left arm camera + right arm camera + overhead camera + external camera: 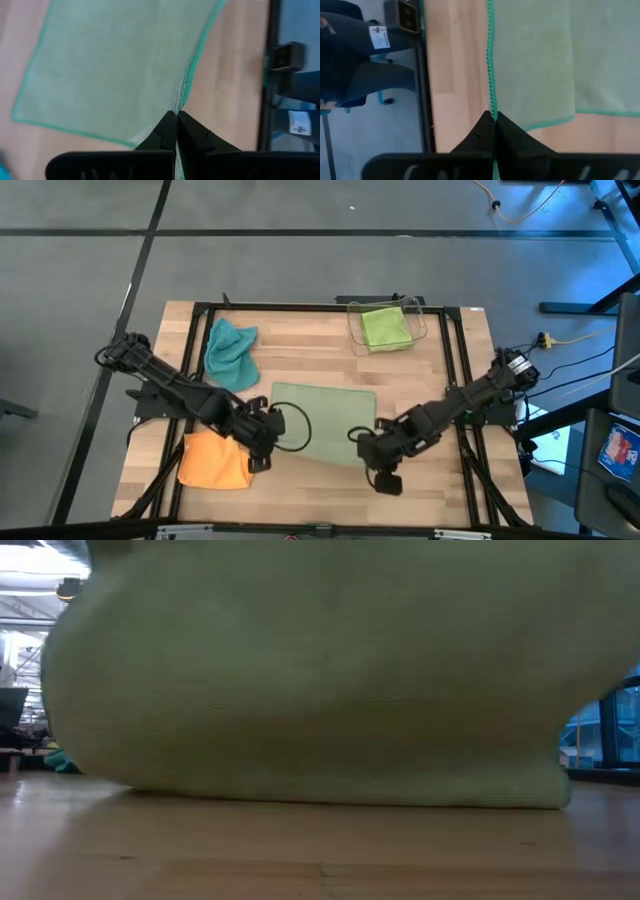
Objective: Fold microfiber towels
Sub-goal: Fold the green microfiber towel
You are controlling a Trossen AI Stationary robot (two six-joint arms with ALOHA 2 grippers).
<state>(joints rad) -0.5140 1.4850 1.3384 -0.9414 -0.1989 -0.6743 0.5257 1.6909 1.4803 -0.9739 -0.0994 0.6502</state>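
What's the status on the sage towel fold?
Left gripper and right gripper each shut on an edge of the sage towel. Towel partly lifted at the near edge. Nothing in the way.

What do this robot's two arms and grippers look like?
Both arms are dark, near-black, jointed links with black cables looping beside them. The left gripper and right gripper each end in two black wedge-shaped fingers tapering to a point. Some light markings are visible.

Two black jointed arms (170,388) trail looped black cables, each gripper matte black.
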